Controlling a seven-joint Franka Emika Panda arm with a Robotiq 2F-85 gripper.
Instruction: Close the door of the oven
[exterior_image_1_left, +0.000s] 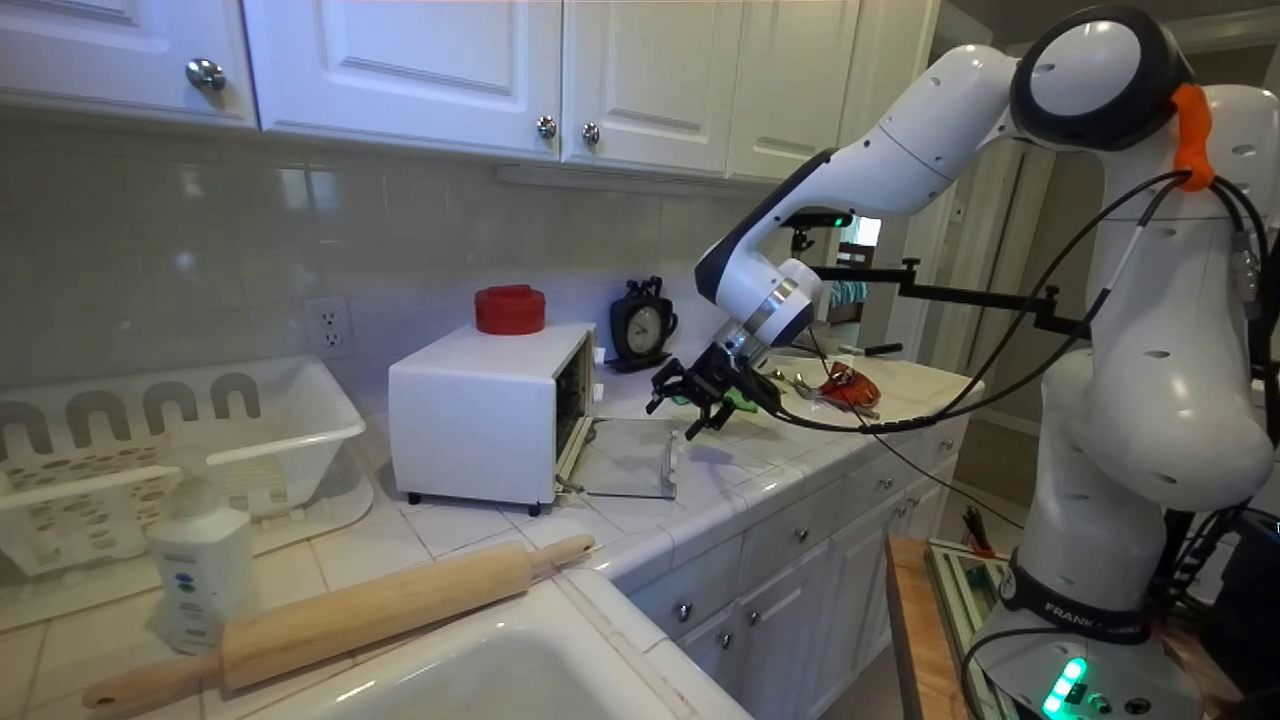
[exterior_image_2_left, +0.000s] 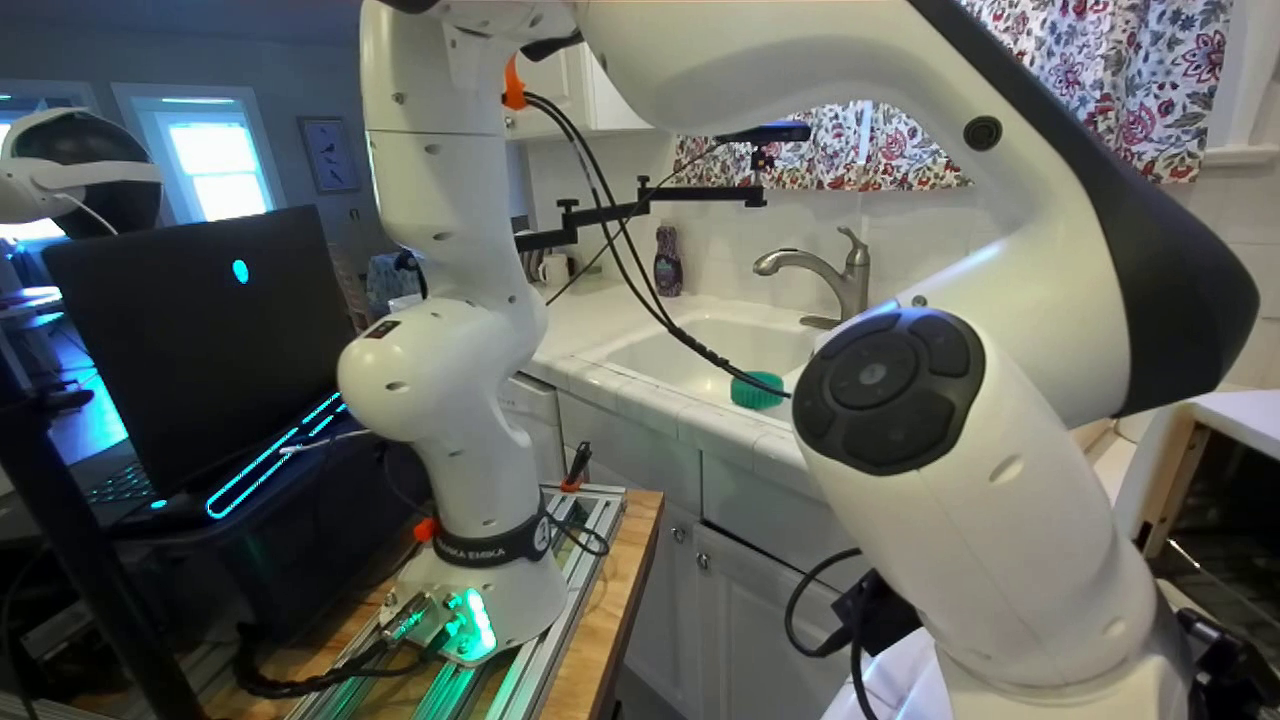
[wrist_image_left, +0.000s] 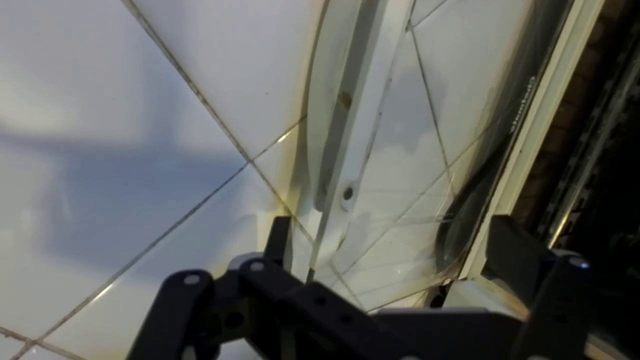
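Observation:
The small white oven (exterior_image_1_left: 470, 420) stands on the counter with its dark interior facing the arm; part of it shows at the right edge of an exterior view (exterior_image_2_left: 1235, 415). Its see-through glass door (exterior_image_1_left: 630, 458) is hinged down and lies open, nearly level, just above the tiles. In the wrist view the door's glass (wrist_image_left: 395, 200) and pale handle bar (wrist_image_left: 327, 115) run up the picture beside the oven's frame. My black gripper (exterior_image_1_left: 672, 418) is open and empty above the door's outer edge. In the wrist view the gripper's fingertips (wrist_image_left: 392, 242) stand wide apart, with nothing between them held.
A red container (exterior_image_1_left: 510, 310) sits on the oven. A black clock-like object (exterior_image_1_left: 641, 322) stands behind. A red object (exterior_image_1_left: 850, 386) and utensils lie further along the counter. A rolling pin (exterior_image_1_left: 380, 615), soap bottle (exterior_image_1_left: 203, 570) and white dish rack (exterior_image_1_left: 300, 430) stand before and beside the oven.

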